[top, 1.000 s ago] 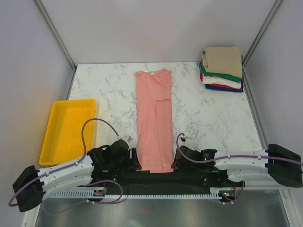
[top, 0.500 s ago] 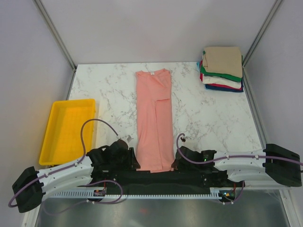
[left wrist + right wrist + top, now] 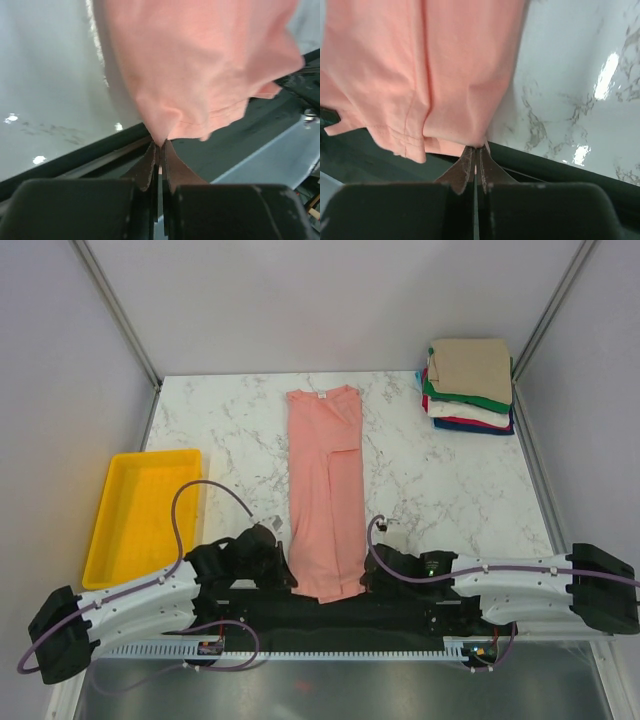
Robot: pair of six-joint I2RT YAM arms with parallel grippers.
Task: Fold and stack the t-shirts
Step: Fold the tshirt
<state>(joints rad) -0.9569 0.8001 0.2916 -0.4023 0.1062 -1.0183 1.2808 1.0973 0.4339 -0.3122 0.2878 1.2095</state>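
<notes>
One salmon t-shirt (image 3: 325, 490) — hem clamped by left gripper (image 3: 159, 146), right gripper (image 3: 476, 150), one folded stack (image 3: 470, 385), one tray (image 3: 140, 515)

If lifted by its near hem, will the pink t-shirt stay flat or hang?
Probably floppy: the pink t-shirt bunches and droops where the left fingers pinch its hem. Its middle will likely sag between them and the right fingers. It seems light: thin cloth.
</notes>
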